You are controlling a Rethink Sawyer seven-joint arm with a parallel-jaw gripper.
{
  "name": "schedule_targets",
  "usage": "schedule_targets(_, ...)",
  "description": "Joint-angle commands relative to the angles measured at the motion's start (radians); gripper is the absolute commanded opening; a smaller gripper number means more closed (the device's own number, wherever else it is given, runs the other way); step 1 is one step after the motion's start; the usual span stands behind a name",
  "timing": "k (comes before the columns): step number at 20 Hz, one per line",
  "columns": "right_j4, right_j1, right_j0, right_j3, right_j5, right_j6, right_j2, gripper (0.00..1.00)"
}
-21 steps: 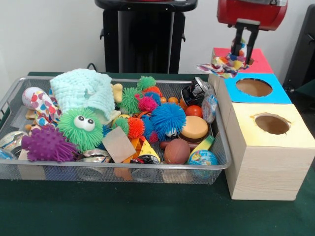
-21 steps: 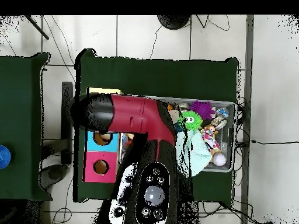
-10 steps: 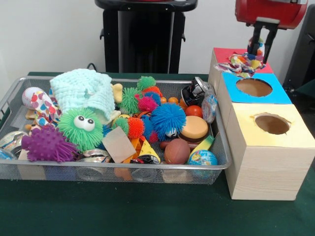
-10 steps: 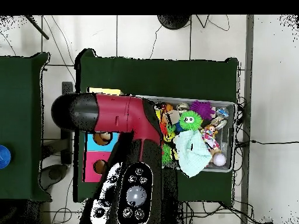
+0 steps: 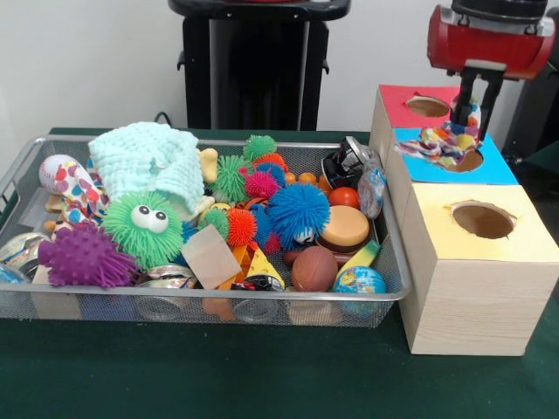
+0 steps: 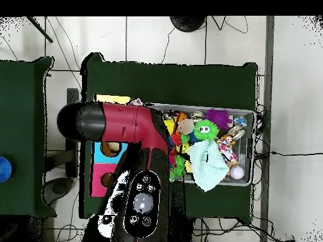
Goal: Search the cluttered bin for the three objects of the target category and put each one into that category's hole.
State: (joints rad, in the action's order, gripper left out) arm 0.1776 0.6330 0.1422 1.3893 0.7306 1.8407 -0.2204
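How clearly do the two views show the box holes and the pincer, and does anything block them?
Front view: even light, sharp; the pincer holds a colourful cloth over the blue hole; red hole and yellow hole are unblocked. Overhead view: the arm covers most of the boxes, and the pincer is hidden.

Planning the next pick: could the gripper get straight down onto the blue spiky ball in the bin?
Probably yes, once free: the blue spiky ball lies uncovered on top, but the gripper holds a colourful cloth now.

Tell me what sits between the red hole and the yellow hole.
In the front view, the blue hole, with the colourful cloth held by the gripper draped over it.
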Motion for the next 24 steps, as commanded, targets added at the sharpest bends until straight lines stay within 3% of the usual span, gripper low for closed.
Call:
schedule_targets(1, 0.017, -0.085, -0.019, 0.087, -0.070, 0.189, 0.076, 0.00)
schedule_targets(6, 0.074, -0.087, -0.124, 0.174, -0.210, 0.040, 0.277, 0.00)
schedule_targets(12, 0.034, -0.104, -0.129, 0.186, -0.264, 0.071, 0.296, 0.00)
schedule_targets(14, 0.044, -0.111, -0.165, 0.227, -0.318, 0.071, 0.349, 0.00)
schedule_targets(20, 0.010, -0.140, -0.144, 0.223, -0.323, 0.109, 0.310, 0.00)
schedule_targets(23, 0.001, -0.154, -0.106, 0.193, -0.208, 0.128, 0.244, 0.00)
schedule_targets(24, 0.023, -0.152, -0.115, 0.209, -0.166, 0.138, 0.258, 0.00)
